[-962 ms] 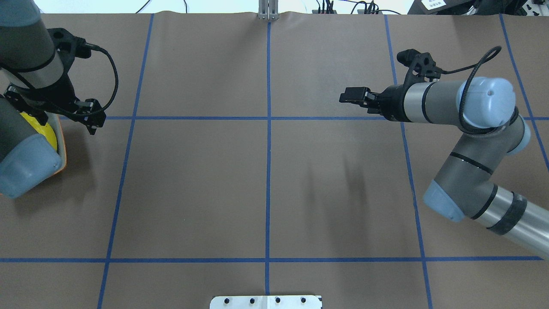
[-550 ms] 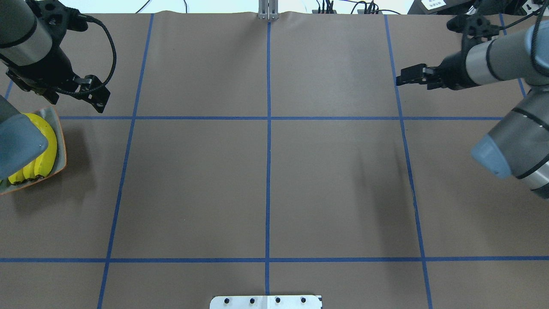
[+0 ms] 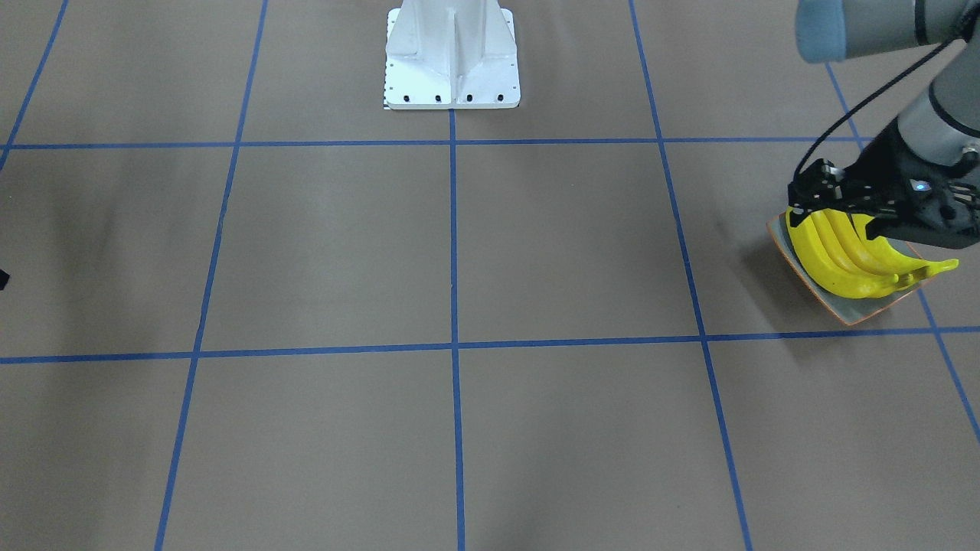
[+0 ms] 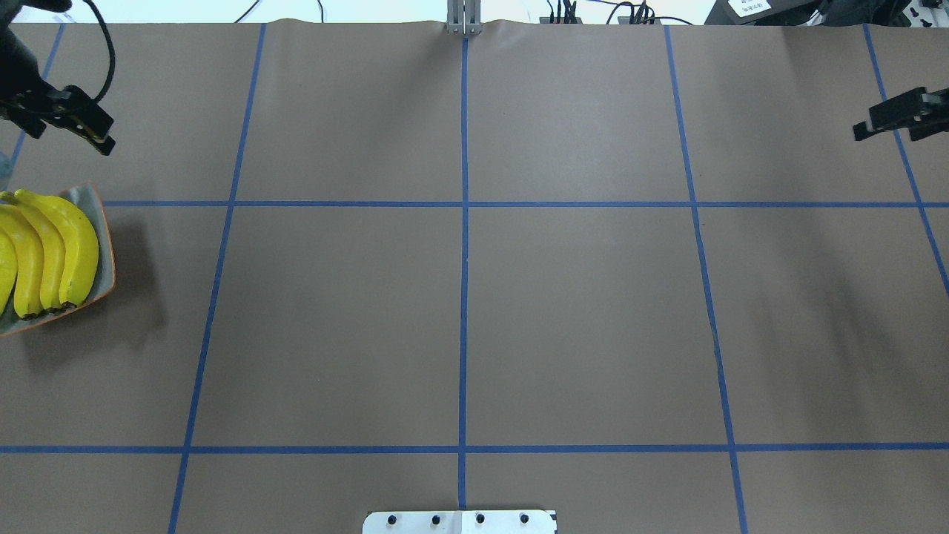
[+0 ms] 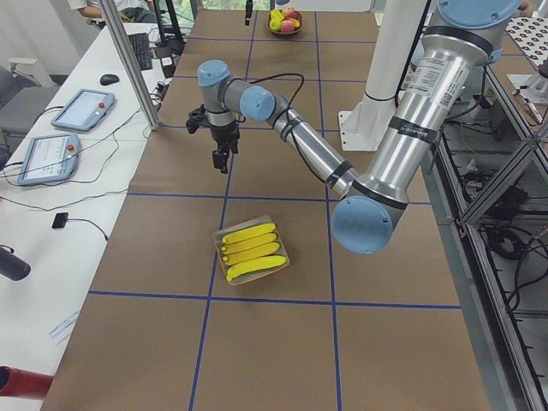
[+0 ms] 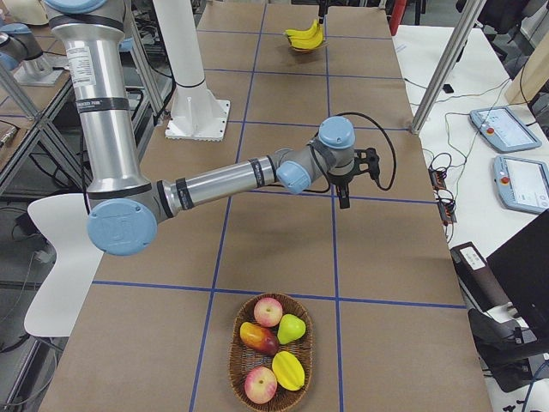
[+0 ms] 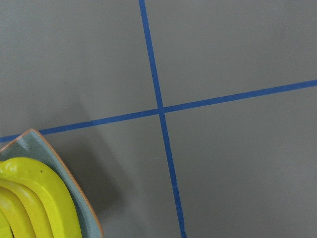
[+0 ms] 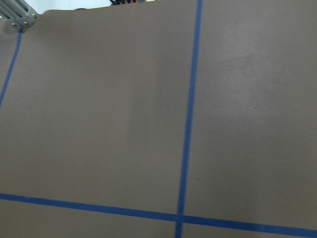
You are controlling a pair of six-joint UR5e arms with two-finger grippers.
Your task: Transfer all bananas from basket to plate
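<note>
Brown paper covers the table (image 4: 334, 319), marked into squares by blue tape lines (image 4: 464, 297). The left claw (image 5: 219, 164) hangs in the air with its fingers pointing down at the paper. It touches nothing, and its fingers are parted. Below it and a little off to one side sits the plate (image 4: 104, 276), grey-green with an orange-brown rim, near the table's end on the robot's left. 4 bananas (image 4: 78, 245) lie on that plate side by side, curved the same way, with their dark tips at the end nearer the robot. The claw is clear of them. Its wrist camera sees one corner of the plate with part of the bananas, and a crossing of 2 tape lines on the paper just beside.

The right claw (image 4: 862, 131) is raised over the paper, far across the table from the plate. Its fingers show dark, and they are open. Well apart from it, toward the table's end on the robot's right, stands the basket (image 6: 233, 360), a woven oval holding apples (image 6: 268, 311), a green fruit (image 6: 292, 328) and a yellow fruit (image 6: 288, 369). Between the 2 arms, at the robot's edge of the table, stands the white base (image 3: 452, 61).
</note>
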